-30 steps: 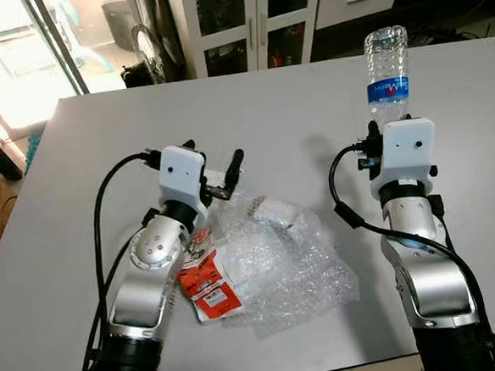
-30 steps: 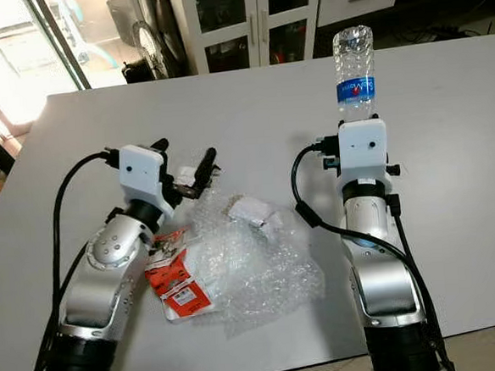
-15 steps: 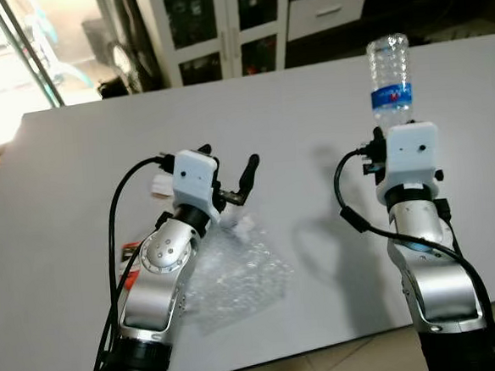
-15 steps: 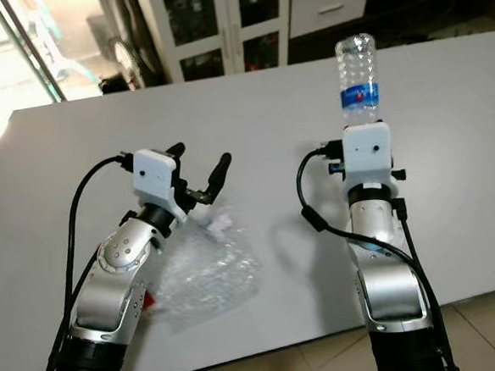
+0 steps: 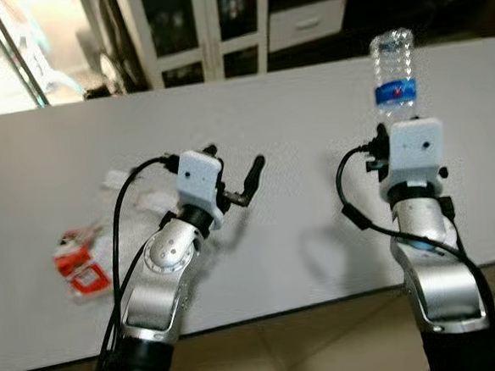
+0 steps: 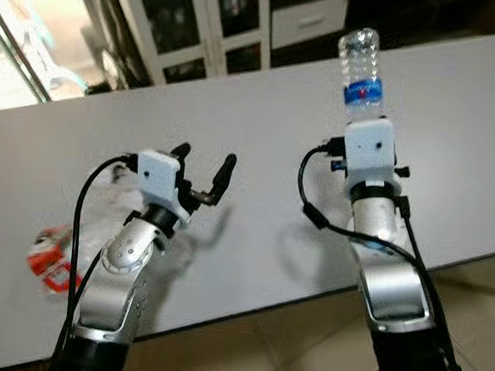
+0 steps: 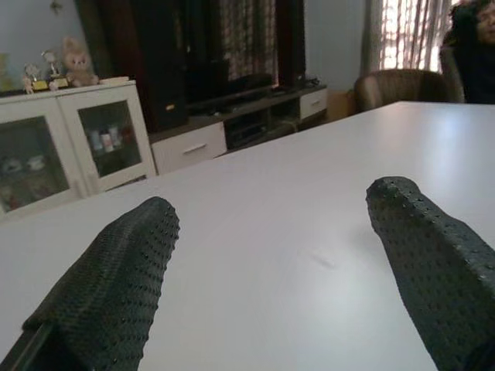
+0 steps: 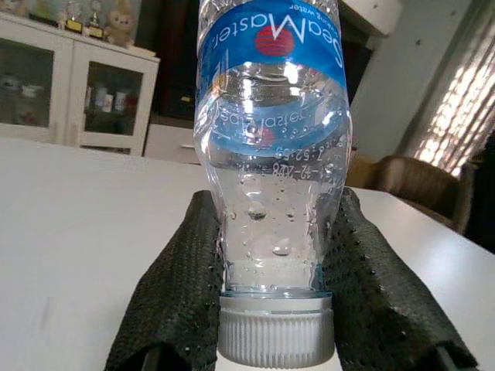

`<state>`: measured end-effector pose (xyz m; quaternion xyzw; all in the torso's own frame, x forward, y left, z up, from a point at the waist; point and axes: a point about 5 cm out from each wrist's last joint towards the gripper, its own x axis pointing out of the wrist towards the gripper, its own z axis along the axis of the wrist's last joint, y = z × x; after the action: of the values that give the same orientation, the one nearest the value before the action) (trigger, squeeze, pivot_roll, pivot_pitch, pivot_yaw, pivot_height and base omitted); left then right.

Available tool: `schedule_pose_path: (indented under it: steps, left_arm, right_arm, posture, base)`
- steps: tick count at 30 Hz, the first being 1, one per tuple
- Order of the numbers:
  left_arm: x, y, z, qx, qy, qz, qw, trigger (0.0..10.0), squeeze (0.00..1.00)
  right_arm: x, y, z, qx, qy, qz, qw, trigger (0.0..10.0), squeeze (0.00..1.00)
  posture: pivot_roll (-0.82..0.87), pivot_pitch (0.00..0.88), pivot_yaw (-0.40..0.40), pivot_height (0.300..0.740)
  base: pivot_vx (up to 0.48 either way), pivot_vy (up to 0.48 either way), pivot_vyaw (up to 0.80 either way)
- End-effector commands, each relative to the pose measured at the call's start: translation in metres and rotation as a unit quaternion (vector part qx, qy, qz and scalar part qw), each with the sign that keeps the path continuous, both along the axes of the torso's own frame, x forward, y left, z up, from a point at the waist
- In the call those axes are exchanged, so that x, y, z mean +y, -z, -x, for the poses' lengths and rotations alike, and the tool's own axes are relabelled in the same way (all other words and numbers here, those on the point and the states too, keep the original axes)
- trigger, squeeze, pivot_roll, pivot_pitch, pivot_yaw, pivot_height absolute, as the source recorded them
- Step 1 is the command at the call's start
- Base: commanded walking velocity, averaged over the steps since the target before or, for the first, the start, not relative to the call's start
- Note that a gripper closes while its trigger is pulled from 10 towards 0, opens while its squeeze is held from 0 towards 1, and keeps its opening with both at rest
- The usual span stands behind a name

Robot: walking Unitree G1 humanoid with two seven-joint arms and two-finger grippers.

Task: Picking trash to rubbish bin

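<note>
**One bottle gripped, one gripper empty**

While the right gripper (image 8: pixel 274 309) clamps one clear water bottle (image 5: pixel 393 73) by its neck, white cap toward the wrist and base raised above the grey table (image 5: pixel 310 113), the left gripper (image 5: pixel 233 165) hangs spread and empty. One red-and-white packet (image 5: pixel 79 269) lies beside the left arm, near the table's edge.

Blurred red packet (image 5: pixel 82 269) and wrap (image 5: pixel 150 192)

You've got the white counter (image 5: pixel 310 113) ahead and, at 12 o'clock, a glass-doored cabinet (image 5: pixel 202 27) (contents blurred).
</note>
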<state>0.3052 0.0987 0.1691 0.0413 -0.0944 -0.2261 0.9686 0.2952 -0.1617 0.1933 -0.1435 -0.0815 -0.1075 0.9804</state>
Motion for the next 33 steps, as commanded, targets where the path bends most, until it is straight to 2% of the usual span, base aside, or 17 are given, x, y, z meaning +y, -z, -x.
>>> schedule_pose_path:
  steps: [1, 17, 33]
  left_arm:
    - [0.0048, -0.0042, -0.0014, -0.008, -0.007, -0.002, 1.0, 10.0, 0.0]
    - [0.0052, -0.0047, -0.0024, -0.01, -0.01, -0.005, 1.0, 10.0, 0.0]
    - [0.0034, -0.003, -0.0036, -0.009, -0.011, -0.009, 1.0, 10.0, 0.0]
  right_arm:
    - [0.0041, -0.0071, 0.0, -0.012, -0.009, 0.003, 1.0, 10.0, 0.0]
    - [0.0044, -0.0083, -0.0007, -0.014, -0.009, 0.004, 1.0, 10.0, 0.0]
    - [0.0051, -0.0087, -0.0019, -0.013, -0.01, 0.005, 1.0, 10.0, 0.0]
  posture:
    - [-0.01, 0.048, 0.035, 0.74]
    - [0.0, 0.047, 0.035, 0.74]
    - [-0.01, 0.044, 0.033, 0.74]
  base:
    - [0.0, -0.48, 0.0]
    - [0.0, -0.48, 0.0]
    - [0.0, -0.285, 0.0]
